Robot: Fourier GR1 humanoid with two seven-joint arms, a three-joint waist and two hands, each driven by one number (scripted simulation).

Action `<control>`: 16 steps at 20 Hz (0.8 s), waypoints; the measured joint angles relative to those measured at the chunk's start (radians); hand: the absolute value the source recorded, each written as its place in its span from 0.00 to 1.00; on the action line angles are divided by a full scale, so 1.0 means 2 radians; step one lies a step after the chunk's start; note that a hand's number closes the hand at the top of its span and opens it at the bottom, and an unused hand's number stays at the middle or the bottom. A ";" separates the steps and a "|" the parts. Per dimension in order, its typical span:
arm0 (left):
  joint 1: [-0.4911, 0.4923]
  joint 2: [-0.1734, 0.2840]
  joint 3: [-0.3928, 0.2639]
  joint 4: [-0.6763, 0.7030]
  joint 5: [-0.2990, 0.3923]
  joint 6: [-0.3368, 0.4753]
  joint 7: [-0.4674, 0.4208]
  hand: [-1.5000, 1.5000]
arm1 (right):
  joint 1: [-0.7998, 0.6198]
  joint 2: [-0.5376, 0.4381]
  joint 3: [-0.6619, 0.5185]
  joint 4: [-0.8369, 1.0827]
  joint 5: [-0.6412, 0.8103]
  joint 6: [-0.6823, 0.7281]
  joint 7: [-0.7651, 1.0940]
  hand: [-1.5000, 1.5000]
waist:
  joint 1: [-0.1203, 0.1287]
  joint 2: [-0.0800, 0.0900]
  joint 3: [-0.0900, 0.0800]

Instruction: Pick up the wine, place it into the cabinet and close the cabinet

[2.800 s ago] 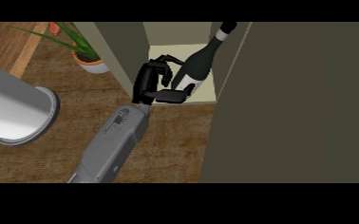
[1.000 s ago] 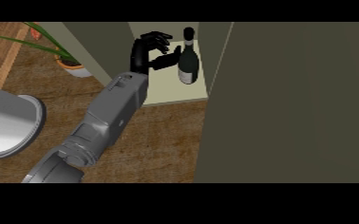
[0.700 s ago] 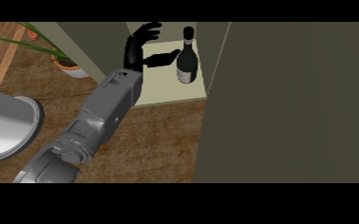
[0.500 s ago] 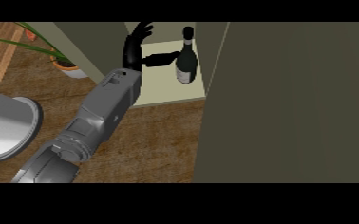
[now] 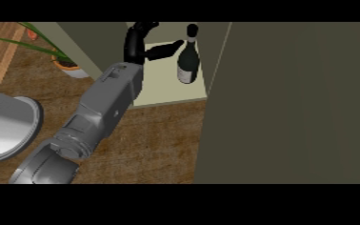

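Wine (image 5: 187,57) is seen as a dark bottle with a slim neck, a black cap and a pale label low on its body. It is stood upright on the light shelf (image 5: 169,88) inside the cabinet, close beside the cabinet door (image 5: 281,100), whose broad olive face is swung out across the right of the opening. Its long axis is seen running from the base, nearest the shelf's front edge, up to the cap at the back of the cabinet, leaning slightly toward the door.

Only one hand (image 5: 141,43) is shown, at the end of a grey forearm (image 5: 105,105) that is reached in over the wooden floor (image 5: 155,143) to the shelf. Its fingers are held apart and relaxed, arched upward just beside the bottle on the side away from the door, while the thumb is pointed toward the bottle's neck. Nothing is gripped; whether the thumb tip touches the glass cannot be told.

A potted plant (image 5: 67,62) and a grey bowl (image 5: 14,128) are seen farther from the cabinet door.
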 measured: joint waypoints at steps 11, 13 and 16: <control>-0.021 -0.017 0.025 -0.022 0.020 -0.093 -0.011 0.00 | 0.023 -0.012 -0.007 -0.004 -0.001 -0.003 -0.004 0.00 | 0.020 -0.010 0.001; -0.019 -0.023 0.025 -0.024 0.019 -0.101 -0.015 0.00 | 0.026 -0.012 -0.007 -0.005 -0.001 -0.006 -0.005 0.00 | 0.025 -0.011 0.001; -0.020 -0.029 0.029 -0.027 0.021 -0.106 -0.012 0.00 | 0.028 -0.014 -0.007 -0.007 0.000 -0.012 0.000 0.00 | 0.030 -0.013 0.001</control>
